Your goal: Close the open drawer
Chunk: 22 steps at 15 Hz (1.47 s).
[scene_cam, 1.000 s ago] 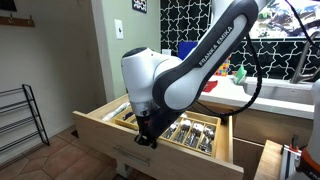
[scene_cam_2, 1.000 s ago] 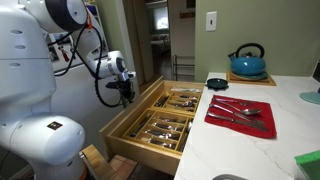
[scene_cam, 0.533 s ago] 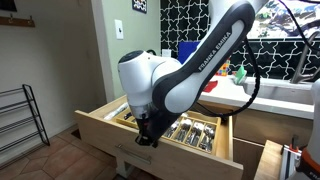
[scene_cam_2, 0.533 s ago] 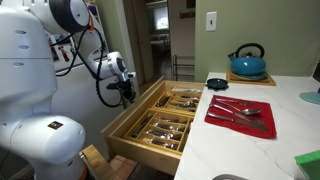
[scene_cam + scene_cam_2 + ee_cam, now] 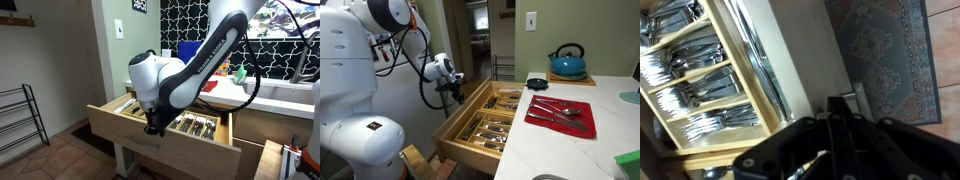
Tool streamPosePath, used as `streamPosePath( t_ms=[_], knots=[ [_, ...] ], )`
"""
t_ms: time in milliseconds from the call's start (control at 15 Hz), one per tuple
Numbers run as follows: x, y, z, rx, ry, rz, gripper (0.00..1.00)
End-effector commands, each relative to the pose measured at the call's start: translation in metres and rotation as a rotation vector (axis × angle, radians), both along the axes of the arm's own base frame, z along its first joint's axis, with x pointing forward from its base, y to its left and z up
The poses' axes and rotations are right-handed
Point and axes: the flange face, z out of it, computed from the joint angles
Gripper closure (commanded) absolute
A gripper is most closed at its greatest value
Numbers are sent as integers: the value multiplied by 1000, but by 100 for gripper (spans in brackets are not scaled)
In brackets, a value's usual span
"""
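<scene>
The light-wood drawer [image 5: 190,141] stands partly open under the white counter, with silverware in its wooden cutlery trays. It also shows in an exterior view [image 5: 470,138] and in the wrist view [image 5: 702,85]. My gripper [image 5: 152,128] is shut and empty, with its fingers pressed against the drawer's flat tan front near the top edge. In an exterior view the gripper [image 5: 454,91] sits at the drawer's outer edge. In the wrist view the closed fingers [image 5: 836,116] are next to the small metal handle [image 5: 847,100].
The counter holds a red mat with cutlery [image 5: 560,113], a blue kettle [image 5: 567,63] and a small dark bowl [image 5: 537,82]. A wire rack [image 5: 20,120] stands on the floor by the wall. A patterned rug [image 5: 885,50] lies below the drawer.
My gripper has moved toward the cabinet and pushed the drawer front inward. The drawer sticks out less than before.
</scene>
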Motion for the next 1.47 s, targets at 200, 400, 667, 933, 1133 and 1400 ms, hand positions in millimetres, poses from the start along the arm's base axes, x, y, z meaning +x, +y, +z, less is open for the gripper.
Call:
streamPosePath(
  t_ms=[200, 400, 667, 933, 1133, 1400],
  knots=[
    [13, -79, -7, -26, -84, -131, 100],
    [20, -114, -5, -30, -125, -193, 100],
    [28, -158, 0, -76, -189, -297, 100],
    [35, -198, 1, -145, -243, -416, 100],
    [40, -222, -5, -198, -280, -518, 100],
    [43, -246, -13, -258, -336, -634, 100]
  ],
)
